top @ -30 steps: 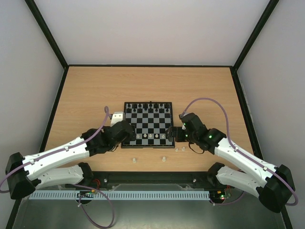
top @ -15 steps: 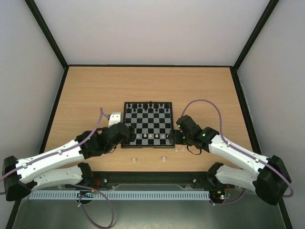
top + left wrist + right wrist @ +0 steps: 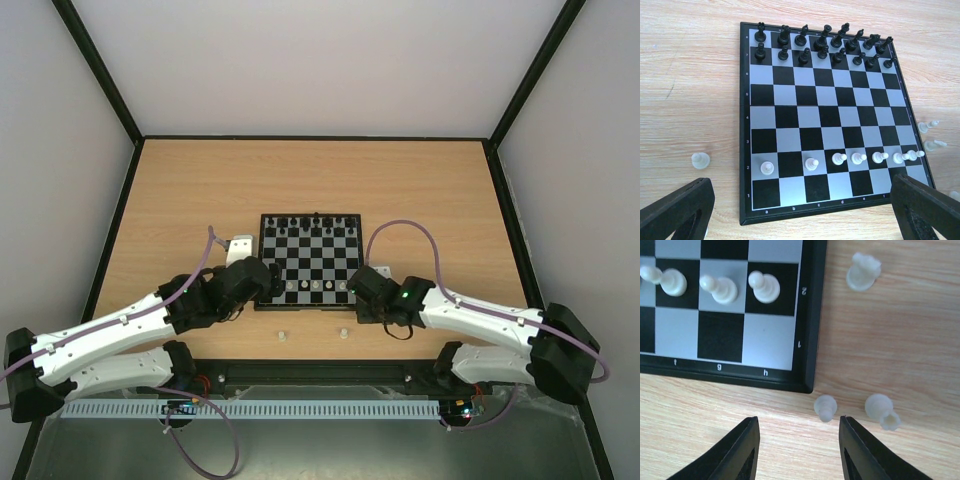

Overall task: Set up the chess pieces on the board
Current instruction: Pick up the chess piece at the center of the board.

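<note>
The light wooden bench spans the white-walled cell. Two white-and-black arms reach over it from the near edge, the left arm and the right arm, each trailing a lilac cable. Both wrists close in on the small square chessboard, which has black and pale grey checks inside a thin black rim and lies flat at the middle of the bench.

The left tool hovers at the board's near left side, its black fingers spread wide with nothing between them. The right tool hangs low over bare wood just off the board's near right corner. Its fingers stand part-way apart and pinch nothing.

The tiny black chessmen fill the two far rows of the board. The whitish pawns stand in a line on the second row from the near edge.

From above, two loose whitish pieces sit apart on the wood in front of the board. The left wrist view shows a pale piece on the bench just beyond the left rim. In the right wrist view, a translucent horse-headed piece sits near the right rim without touching it. A small whitish pawn lies just off the corner, directly ahead of the right tool's gap. An upright whitish piece rests just beside that pawn.
</note>
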Motion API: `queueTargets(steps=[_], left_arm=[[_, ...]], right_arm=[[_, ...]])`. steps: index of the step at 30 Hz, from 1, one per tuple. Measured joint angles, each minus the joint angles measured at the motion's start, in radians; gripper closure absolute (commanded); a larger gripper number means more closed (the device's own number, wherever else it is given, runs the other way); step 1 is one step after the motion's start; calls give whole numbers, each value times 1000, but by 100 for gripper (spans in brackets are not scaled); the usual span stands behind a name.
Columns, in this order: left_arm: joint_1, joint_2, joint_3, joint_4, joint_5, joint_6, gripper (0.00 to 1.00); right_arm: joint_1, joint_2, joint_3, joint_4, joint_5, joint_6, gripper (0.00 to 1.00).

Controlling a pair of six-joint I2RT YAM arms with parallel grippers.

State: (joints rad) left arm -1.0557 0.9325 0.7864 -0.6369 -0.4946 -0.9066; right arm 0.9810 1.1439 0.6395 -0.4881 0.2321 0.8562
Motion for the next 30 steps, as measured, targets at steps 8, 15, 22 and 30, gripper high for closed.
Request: queueTargets(steps=[8, 15, 22, 30], left_arm=[[0, 0, -3, 2, 0, 0, 1], [0, -1, -13, 2, 1, 0, 1], [0, -11, -15, 2, 0, -1, 1], [-1, -11, -15, 2, 0, 0, 1]], right_arm=[[42, 76, -18, 0, 16, 47, 67], [42, 119, -19, 2, 40, 50, 74], [43, 166, -18, 14, 58, 50, 86], [42, 167, 3, 14, 74, 43, 98]])
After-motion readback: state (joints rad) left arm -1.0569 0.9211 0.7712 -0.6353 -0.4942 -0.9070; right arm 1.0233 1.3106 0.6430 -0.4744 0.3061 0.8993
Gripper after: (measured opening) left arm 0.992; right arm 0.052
